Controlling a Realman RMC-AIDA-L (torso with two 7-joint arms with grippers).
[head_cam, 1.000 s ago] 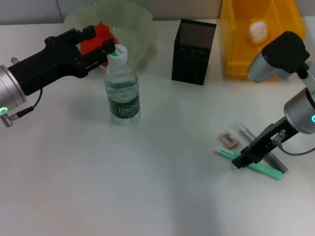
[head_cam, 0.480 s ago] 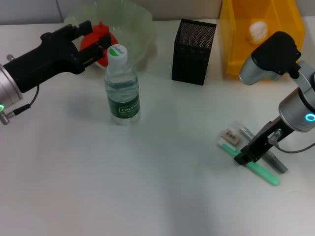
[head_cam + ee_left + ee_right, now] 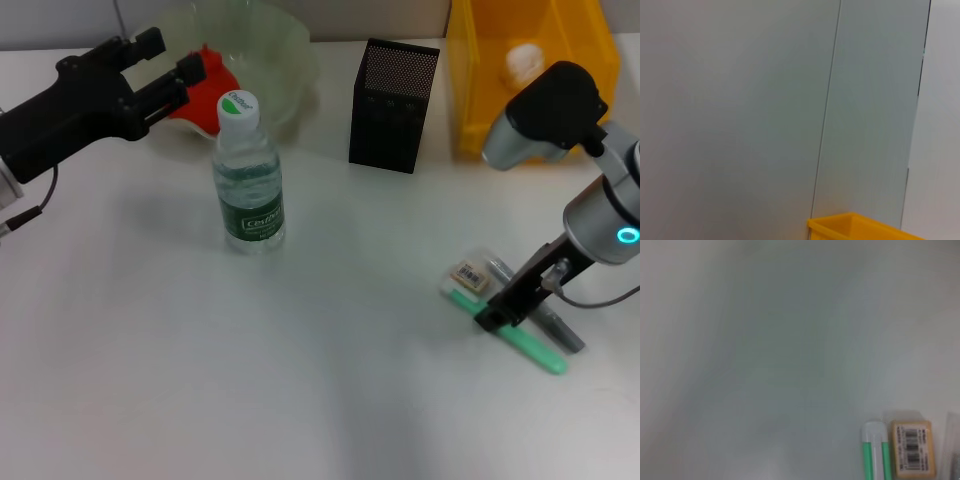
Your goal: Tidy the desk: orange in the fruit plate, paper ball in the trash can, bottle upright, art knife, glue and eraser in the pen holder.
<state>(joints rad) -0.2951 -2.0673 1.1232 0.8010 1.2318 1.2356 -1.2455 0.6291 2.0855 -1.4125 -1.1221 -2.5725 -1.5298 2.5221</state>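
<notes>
Barcode on the eraser point(image 3: 912, 449) shows only from the right wrist; right hand point(image 3: 497, 315) grip unreadable.

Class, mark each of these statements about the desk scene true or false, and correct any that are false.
1. The bottle stands upright on the table. True.
2. The paper ball lies on the table beside the eraser. False: it lies inside the trash can.
3. The eraser is already in the pen holder. False: it lies on the table, apart from the pen holder.
4. The orange is in the fruit plate. True.
5. The right end effector is low over the green stick near the eraser. True.
6. The left end effector grips the bottle's cap. False: it is beside the fruit plate, apart from the bottle.
</notes>
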